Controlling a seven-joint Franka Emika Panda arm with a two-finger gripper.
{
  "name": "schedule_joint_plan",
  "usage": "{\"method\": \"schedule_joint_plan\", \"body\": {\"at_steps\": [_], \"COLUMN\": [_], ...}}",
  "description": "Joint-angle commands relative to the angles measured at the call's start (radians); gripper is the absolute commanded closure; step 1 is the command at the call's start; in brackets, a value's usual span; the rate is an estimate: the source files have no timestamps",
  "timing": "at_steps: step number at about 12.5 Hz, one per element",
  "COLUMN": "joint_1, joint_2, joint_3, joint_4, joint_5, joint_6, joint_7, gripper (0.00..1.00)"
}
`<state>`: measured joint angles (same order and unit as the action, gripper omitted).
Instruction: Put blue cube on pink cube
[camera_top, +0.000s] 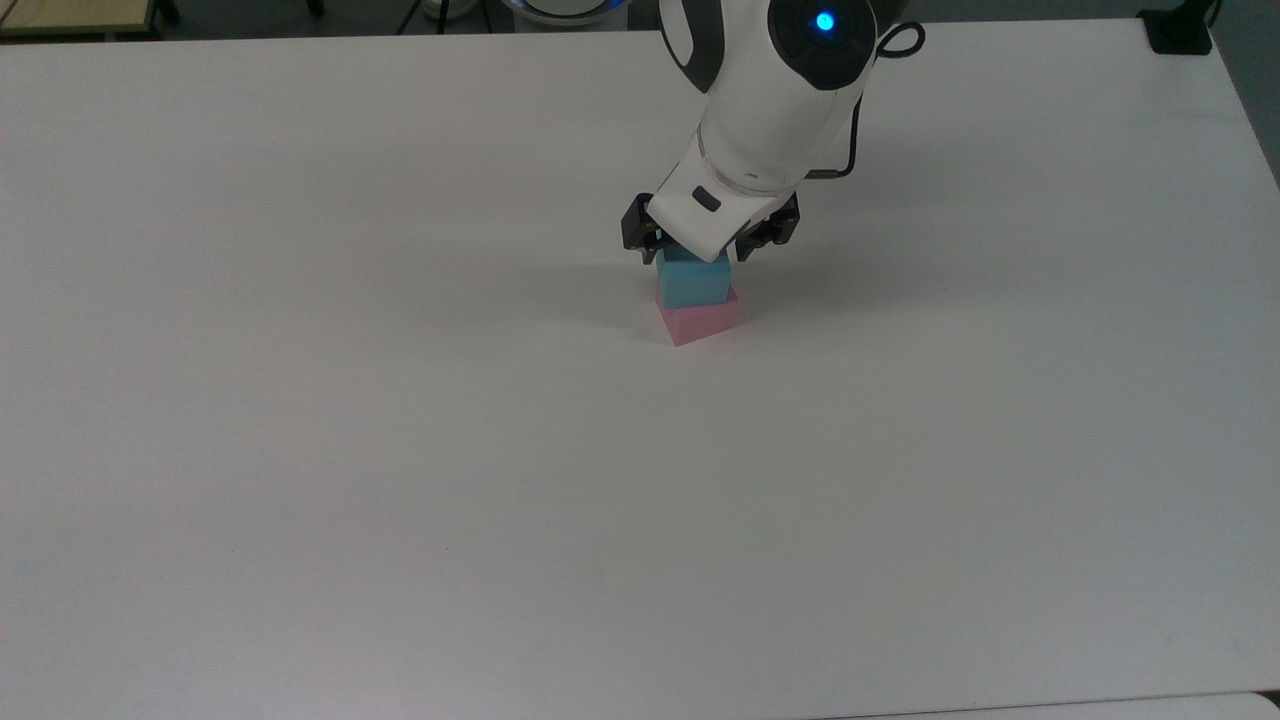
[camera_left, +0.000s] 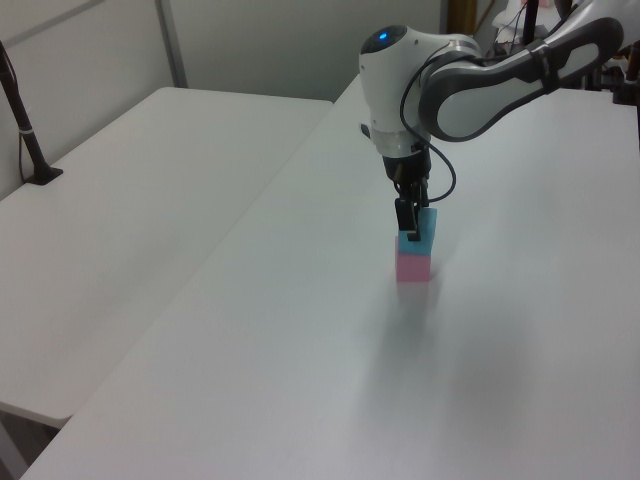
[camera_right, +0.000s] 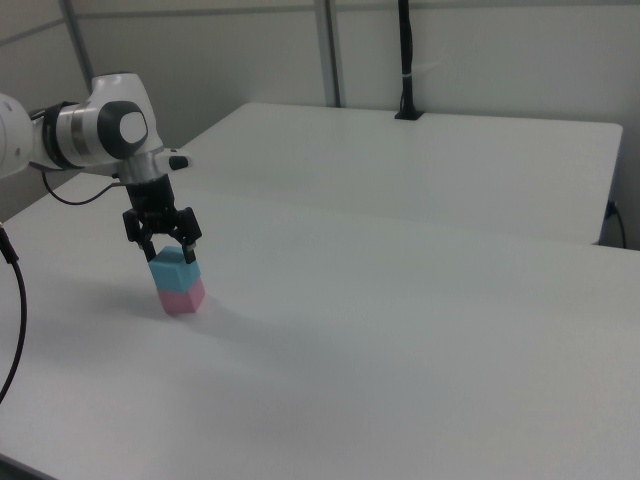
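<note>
blue cube (camera_top: 694, 282) is seen stacked on pink cube (camera_top: 699, 320) (on the white counter (camera_top: 400, 450)) | claw (camera_right: 167, 244) is spread wide, released, just above the blue cube, fingers straddling its top
</note>
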<state>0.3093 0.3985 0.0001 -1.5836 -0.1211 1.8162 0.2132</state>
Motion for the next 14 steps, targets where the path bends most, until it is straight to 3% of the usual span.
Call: {"method": "schedule_joint_plan", "body": {"at_steps": [1, 3, 5, 8, 14], "joint_1": [-0.015, -0.074, -0.206, -0.350, -0.338], "joint_2": [-0.114, -0.214, -0.311, -0.388, -0.360], "joint_3": [-0.006, 0.012, 0.084, 0.092, 0.017], "joint_4": [-0.030, -0.029, -0.030, -0.041, -0.046], "joint_5": [-0.017, -0.015, -0.015, 0.000, 0.046], "joint_6": [0.005, -0.058, -0.128, -0.162, -0.147], "joint_7": [0.031, 0.028, 0.008, -0.141, -0.149], "gripper": [0.00, 0.00, 0.00, 0.00, 0.00]}}
